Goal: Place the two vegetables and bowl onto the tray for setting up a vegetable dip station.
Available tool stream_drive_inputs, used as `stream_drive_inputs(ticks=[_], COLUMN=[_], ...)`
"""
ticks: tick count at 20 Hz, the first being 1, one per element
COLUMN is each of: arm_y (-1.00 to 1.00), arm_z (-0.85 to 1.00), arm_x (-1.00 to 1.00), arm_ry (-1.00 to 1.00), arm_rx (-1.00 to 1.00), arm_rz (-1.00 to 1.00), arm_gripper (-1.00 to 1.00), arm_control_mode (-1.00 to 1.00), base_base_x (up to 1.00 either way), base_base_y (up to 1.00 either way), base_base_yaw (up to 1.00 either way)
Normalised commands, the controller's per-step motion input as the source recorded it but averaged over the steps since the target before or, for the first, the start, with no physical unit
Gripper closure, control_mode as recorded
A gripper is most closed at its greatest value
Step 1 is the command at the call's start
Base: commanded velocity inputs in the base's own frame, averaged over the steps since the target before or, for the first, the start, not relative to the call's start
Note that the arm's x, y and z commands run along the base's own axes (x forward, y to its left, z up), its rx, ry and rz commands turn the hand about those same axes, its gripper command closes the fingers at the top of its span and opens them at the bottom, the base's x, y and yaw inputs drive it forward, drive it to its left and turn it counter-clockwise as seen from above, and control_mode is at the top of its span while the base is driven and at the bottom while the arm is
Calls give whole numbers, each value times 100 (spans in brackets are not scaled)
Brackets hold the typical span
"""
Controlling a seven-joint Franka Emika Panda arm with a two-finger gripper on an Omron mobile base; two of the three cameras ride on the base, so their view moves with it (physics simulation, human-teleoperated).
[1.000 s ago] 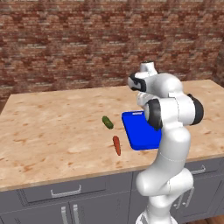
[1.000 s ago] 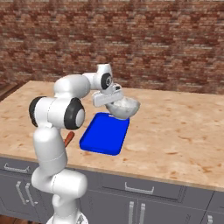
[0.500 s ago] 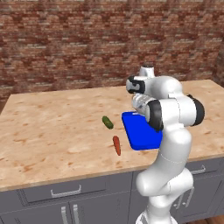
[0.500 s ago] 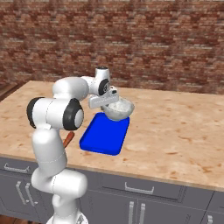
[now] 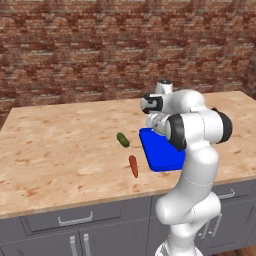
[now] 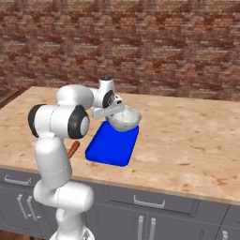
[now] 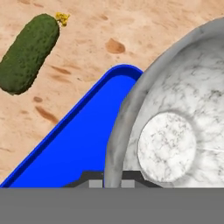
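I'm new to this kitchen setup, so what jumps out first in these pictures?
The gripper, shut on the rim of the speckled bowl, holds it over the far end of the bright blue tray. To the arm's left, the green cucumber and orange carrot lie on the wooden counter.

Bright even rendered light, soft shadows, sharp
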Motion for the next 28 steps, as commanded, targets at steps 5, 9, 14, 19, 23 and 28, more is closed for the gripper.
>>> stream_drive_inputs(ticks=[5,9,14,19,23,28], arm_y=[14,18,11,7,5,6], arm_z=[-13,-14,-10,-9,-7,-1], arm_x=[3,0,1,0,-4,-11], arm_ry=[0,0,-3,-2,0,3], arm_rx=[0,0,0,0,0,0], arm_rz=[0,0,0,0,0,0], arm_gripper=[100,100,100,100,100,100], arm_control_mode=[-100,-100,-100,-100,-100,-100], base_base_x=[0,0,0,0,0,0], base_base_y=[0,0,0,0,0,0], base_base_yaw=[0,0,0,0,0,0])
